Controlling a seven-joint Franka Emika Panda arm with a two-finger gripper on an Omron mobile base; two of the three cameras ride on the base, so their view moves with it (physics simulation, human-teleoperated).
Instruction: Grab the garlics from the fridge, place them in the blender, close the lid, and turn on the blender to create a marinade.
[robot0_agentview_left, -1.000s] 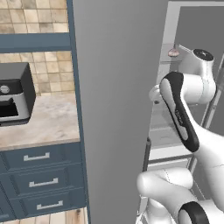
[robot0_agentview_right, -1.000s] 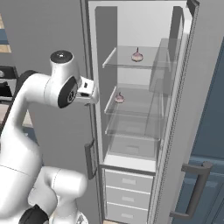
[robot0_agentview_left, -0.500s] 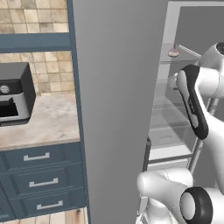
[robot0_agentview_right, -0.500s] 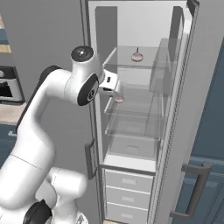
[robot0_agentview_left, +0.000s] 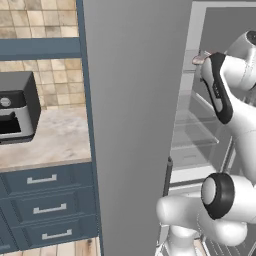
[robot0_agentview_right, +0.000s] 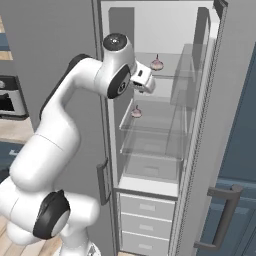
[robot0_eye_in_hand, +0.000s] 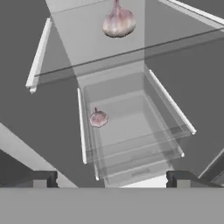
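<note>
Claw (robot0_eye_in_hand: 112, 177) spread wide and empty at the fridge (robot0_agentview_right: 200, 125) mouth, one garlic (robot0_eye_in_hand: 118, 22) on the shelf ahead and above, another garlic (robot0_eye_in_hand: 98, 118) lower left; light, firm, papery bulbs, probably best pinched across their bellies.

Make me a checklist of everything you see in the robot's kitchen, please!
Surface: clear fridge shelves, stacked, with white drawers below.
Job's things: upper garlic on the top shelf; lower garlic on the shelf beneath; fridge open.
Clutter: nothing seen.
Gripper: gripper open, holding nothing, in front of the shelves.
Cables: nothing seen.
Surroundings: black countertop appliance on a stone counter, blue drawers, tiled wall.
</note>
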